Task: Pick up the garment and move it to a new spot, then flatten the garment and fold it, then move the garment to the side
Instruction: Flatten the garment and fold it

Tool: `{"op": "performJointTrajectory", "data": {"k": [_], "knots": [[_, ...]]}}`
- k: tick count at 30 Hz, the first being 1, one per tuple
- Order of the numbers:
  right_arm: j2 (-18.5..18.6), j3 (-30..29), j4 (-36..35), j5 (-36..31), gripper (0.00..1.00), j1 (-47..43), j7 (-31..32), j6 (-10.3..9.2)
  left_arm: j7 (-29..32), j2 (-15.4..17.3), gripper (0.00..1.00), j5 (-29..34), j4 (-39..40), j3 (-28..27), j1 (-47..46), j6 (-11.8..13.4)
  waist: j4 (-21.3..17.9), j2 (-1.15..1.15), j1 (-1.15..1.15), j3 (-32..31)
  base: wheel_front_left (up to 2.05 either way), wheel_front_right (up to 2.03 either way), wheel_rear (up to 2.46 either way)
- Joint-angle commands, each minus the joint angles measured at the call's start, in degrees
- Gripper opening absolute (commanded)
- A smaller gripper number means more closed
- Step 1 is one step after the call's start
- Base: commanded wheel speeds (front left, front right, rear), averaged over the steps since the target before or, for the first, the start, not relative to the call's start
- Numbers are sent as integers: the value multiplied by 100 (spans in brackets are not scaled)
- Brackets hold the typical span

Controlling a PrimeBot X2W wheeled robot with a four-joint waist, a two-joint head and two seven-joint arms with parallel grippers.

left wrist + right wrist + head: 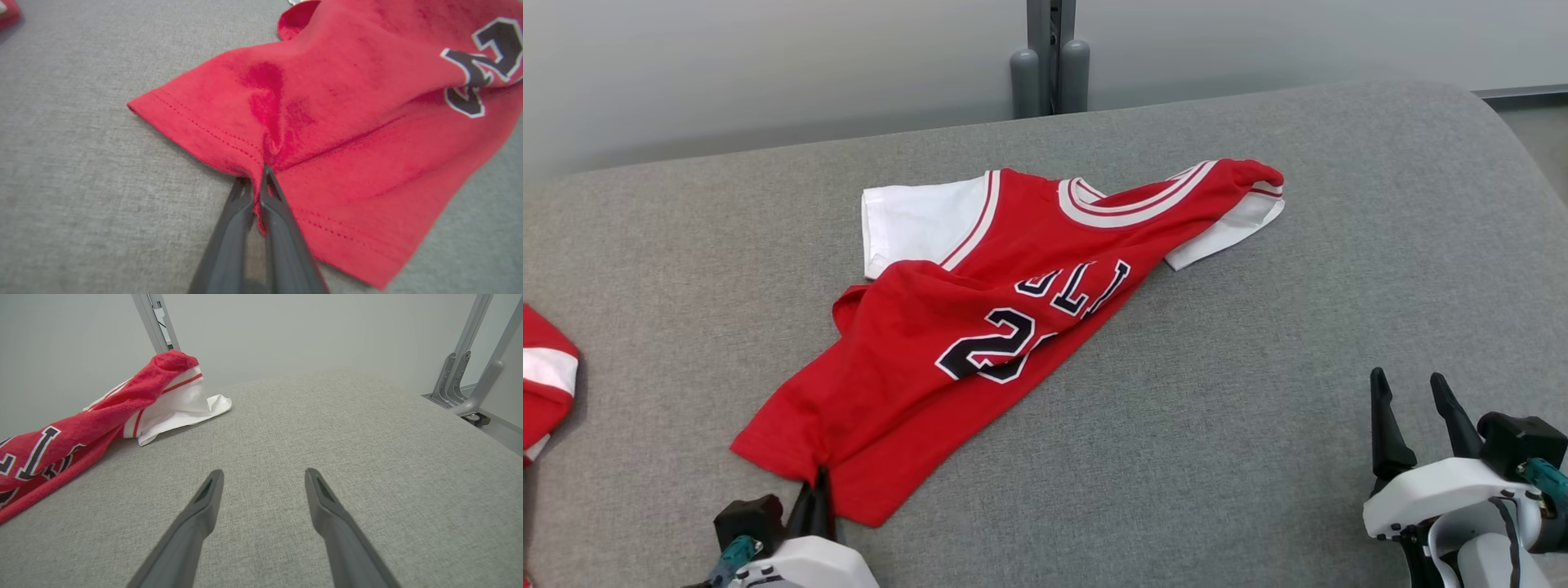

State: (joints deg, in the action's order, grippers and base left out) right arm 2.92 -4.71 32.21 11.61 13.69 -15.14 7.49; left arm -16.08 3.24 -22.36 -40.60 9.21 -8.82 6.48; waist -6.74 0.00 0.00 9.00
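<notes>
A red jersey (980,310) with white sleeves and dark lettering lies rumpled across the middle of the grey padded surface (1217,425), its collar toward the far side. My left gripper (818,482) sits at the lower left, shut on the jersey's near hem. The left wrist view shows the stitched hem of the jersey (347,134) bunched between the tips of the left gripper (256,174). At the lower right my right gripper (1409,388) stands open over bare fabric, well clear of the jersey (61,437). In its own view the right gripper (263,475) has nothing between its fingers.
Another red and white garment (543,380) pokes in at the left edge of the surface. A grey metal post (1049,57) stands behind the far edge against a pale wall. A metal frame with a caster (470,388) stands off the right side.
</notes>
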Motion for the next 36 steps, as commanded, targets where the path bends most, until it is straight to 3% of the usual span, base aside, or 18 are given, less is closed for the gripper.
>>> {"op": "performJointTrajectory", "data": {"k": [1, 9, 15, 22, 30, 31, 32, 33, 36], "knots": [[19, -27, -16, -17, 100, -39, -1, 1, 138, -43, 0, 99, -43, 40, 22, -60, 35, 0, 0, -19, 0, 0, 0], [16, -27, 57, -20, 100, -86, -1, 1, 91, -29, 0, 807, 1503, -312, -177, -309, 197, 0, 0, -119, 0, 0, 0], [15, 62, 35, 81, 100, 5, -1, 1, 91, 3, 0, 1146, 2028, -583, -761, -492, 172, 0, 0, -7, 0, 0, 0], [16, 189, -7, 203, 100, 165, -1, 1, 92, 415, 0, 1464, 1462, -964, -1901, -533, -42, 0, 0, 357, 0, 0, 0], [13, 412, -53, 395, 100, 398, -1, 1, 91, 982, 0, 1679, 383, -1255, -3043, -380, -339, 0, 0, 886, 0, 0, 0], [13, 422, -53, 411, 100, 412, -1, 1, 91, 999, 8, 1696, 292, -1283, -3102, -332, -343, 0, 0, 935, 0, 0, 0], [14, 428, -59, 417, 100, 434, -1, 1, 92, 990, 65, 1677, 188, -1314, -3129, -291, -339, 0, 0, 981, 0, 0, 0], [13, 447, -61, 433, 100, 463, -1, 1, 91, 969, 100, 1646, 132, -1368, -3148, -241, -335, 0, 0, 1016, 0, 0, 0], [16, 496, -64, 448, 100, 541, -1, 1, 91, 834, 100, 1662, 185, -1377, -3067, -213, -286, 0, 0, 1079, 0, 0, 0]]}}
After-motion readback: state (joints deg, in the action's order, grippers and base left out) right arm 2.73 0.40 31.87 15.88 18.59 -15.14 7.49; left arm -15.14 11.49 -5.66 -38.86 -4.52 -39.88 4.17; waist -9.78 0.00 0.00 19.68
